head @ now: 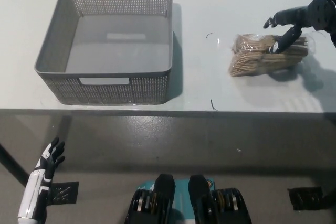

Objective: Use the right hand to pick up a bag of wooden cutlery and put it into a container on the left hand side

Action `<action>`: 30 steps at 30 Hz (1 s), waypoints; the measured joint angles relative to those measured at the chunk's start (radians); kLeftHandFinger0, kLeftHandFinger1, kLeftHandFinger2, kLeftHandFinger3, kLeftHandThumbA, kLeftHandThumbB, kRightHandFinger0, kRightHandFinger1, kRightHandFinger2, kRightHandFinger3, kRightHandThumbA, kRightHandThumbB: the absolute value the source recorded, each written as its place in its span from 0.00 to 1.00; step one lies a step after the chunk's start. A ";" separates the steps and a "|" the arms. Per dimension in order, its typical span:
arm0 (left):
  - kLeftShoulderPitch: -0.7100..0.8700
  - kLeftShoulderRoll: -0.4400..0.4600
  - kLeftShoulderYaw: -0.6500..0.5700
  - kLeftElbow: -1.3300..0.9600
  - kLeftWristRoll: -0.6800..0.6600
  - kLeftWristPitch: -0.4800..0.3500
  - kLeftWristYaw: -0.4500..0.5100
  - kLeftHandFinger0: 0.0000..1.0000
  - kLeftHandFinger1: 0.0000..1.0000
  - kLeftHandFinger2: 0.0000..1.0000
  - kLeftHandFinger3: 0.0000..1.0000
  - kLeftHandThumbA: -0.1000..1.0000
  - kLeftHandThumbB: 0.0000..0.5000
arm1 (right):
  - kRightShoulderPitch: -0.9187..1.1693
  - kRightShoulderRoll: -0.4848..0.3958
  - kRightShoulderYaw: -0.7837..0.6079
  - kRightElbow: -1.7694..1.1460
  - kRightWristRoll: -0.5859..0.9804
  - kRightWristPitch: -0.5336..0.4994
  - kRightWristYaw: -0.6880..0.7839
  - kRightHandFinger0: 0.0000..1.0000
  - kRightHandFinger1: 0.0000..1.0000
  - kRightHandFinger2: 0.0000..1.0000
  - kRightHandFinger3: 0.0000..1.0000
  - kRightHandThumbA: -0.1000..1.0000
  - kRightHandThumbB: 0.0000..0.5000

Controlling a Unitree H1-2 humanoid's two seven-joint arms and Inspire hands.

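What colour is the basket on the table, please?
Grey, with a fine perforated pattern on its walls; the head view shows it.

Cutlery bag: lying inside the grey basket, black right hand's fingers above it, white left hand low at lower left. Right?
No. Head view shows the cutlery bag on the table, right of the empty grey basket. The rest holds: right hand fingers above it, left hand low at lower left.

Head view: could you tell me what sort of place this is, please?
Probably a robot test bench: a plain white table with a grey mesh basket and a bag of wooden cutlery, above bare grey floor.
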 measured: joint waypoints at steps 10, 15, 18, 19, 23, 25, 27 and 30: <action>-0.004 0.000 -0.001 0.009 0.008 -0.021 0.000 1.00 1.00 1.00 1.00 0.98 0.44 | 0.021 0.039 0.013 0.169 -0.008 -0.052 -0.066 1.00 1.00 1.00 1.00 0.71 1.00; -0.005 0.004 -0.006 0.009 0.009 -0.022 -0.005 1.00 1.00 1.00 1.00 0.97 0.44 | 0.018 0.069 0.032 0.251 -0.027 -0.081 -0.125 1.00 1.00 1.00 1.00 0.67 1.00; -0.005 0.007 -0.011 0.009 0.009 -0.023 -0.011 1.00 1.00 1.00 1.00 0.96 0.48 | 0.013 0.088 0.040 0.293 -0.037 -0.089 -0.164 1.00 1.00 1.00 1.00 0.67 1.00; -0.006 0.009 -0.014 0.009 0.009 -0.023 -0.013 1.00 1.00 1.00 1.00 0.96 0.49 | 0.013 0.093 0.041 0.303 -0.039 -0.091 -0.173 1.00 1.00 1.00 1.00 0.66 1.00; -0.009 0.016 -0.022 0.009 0.008 -0.023 -0.022 1.00 1.00 1.00 1.00 0.94 0.50 | 0.014 0.107 0.045 0.342 -0.044 -0.105 -0.213 1.00 1.00 1.00 1.00 0.65 1.00; -0.013 0.019 -0.027 0.009 0.008 -0.023 -0.026 1.00 1.00 1.00 1.00 0.93 0.50 | 0.014 0.117 0.046 0.365 -0.045 -0.108 -0.236 1.00 1.00 1.00 1.00 0.66 1.00; -0.019 0.019 -0.029 0.008 0.008 -0.023 -0.026 1.00 1.00 1.00 1.00 0.91 0.50 | 0.013 0.124 0.049 0.379 -0.047 -0.110 -0.252 1.00 1.00 1.00 1.00 0.68 1.00; -0.034 0.021 -0.030 0.008 0.007 -0.023 -0.027 1.00 1.00 1.00 1.00 0.92 0.53 | 0.010 0.134 0.054 0.396 -0.050 -0.115 -0.275 1.00 1.00 1.00 1.00 0.64 1.00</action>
